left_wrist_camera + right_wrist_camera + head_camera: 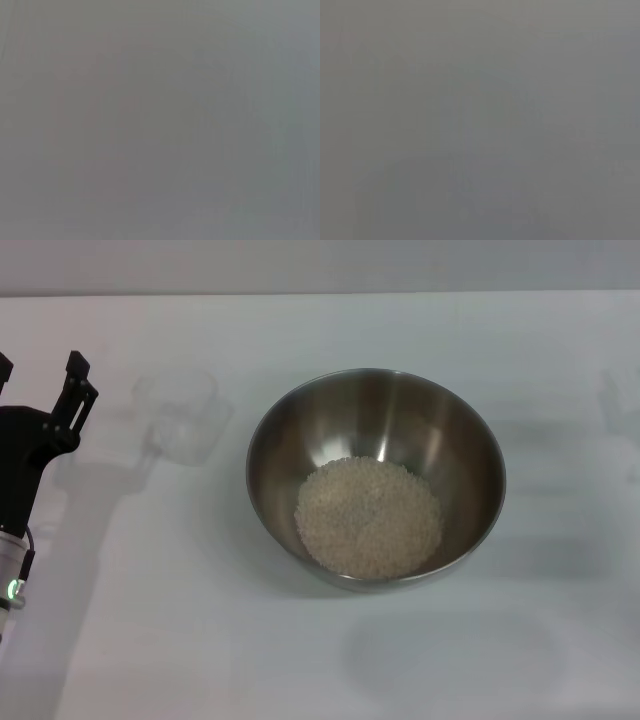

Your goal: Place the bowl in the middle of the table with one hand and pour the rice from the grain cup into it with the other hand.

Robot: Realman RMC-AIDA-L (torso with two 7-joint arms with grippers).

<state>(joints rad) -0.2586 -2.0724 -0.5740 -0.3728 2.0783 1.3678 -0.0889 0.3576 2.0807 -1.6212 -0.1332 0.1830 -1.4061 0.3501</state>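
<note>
Spanning the whole head view, the tabletop (320, 670) carries the bowl (300, 430) near its middle, the rice (369, 515) heaped inside, the empty grain cup (180, 415) just beside it; a careless sweep could topple that cup. Left gripper (40, 375) hangs nearby, open, holding nothing; right gripper unseen

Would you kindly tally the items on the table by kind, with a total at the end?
Steel bowl: 1
Heap of rice in the bowl: 1
Clear grain cup, empty, on the table: 1
Total: 3
</note>
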